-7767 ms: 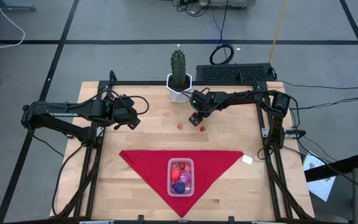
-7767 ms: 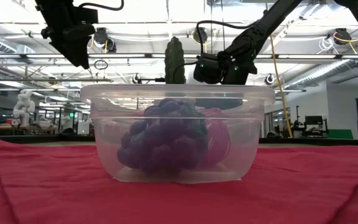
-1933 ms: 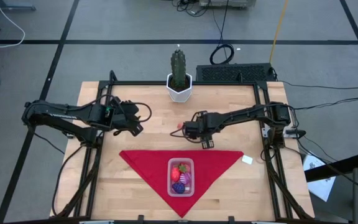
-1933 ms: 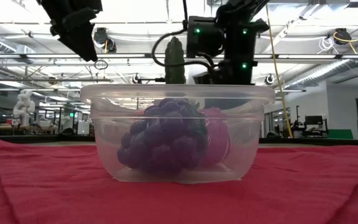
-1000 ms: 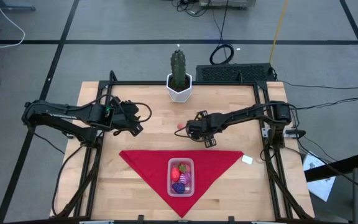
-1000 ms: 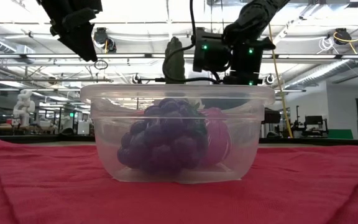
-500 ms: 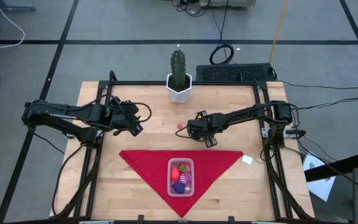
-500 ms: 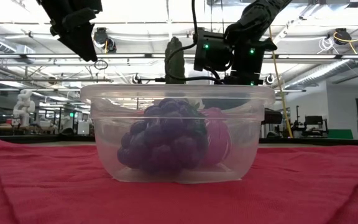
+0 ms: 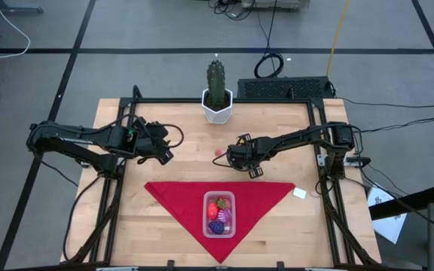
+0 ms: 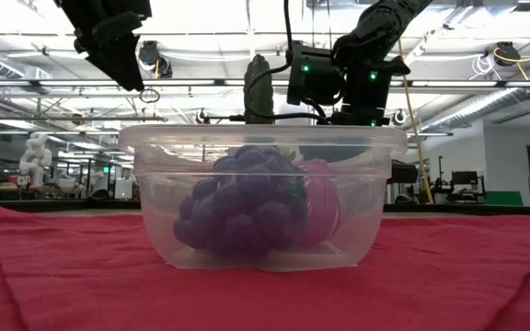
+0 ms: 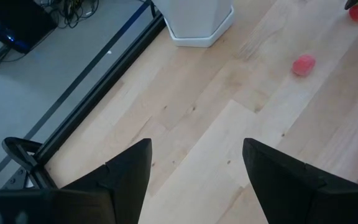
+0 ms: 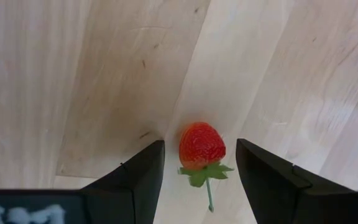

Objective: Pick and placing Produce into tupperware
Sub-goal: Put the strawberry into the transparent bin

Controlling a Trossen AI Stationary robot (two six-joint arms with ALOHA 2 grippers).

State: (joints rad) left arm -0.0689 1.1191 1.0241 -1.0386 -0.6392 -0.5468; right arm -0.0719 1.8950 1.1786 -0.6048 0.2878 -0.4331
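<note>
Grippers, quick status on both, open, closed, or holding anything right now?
Left gripper: open, empty, above bare table.
Right gripper: open, fingers either side of a strawberry, not gripping it.

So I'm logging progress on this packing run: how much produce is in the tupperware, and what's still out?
Done: the tupperware on the red cloth already holds several pieces, including purple grapes. In hand: the right tool is open and straddles a strawberry lying on the table, not yet gripped. Left: that strawberry and a small pink piece. The left tool waits open over bare wood.
</note>
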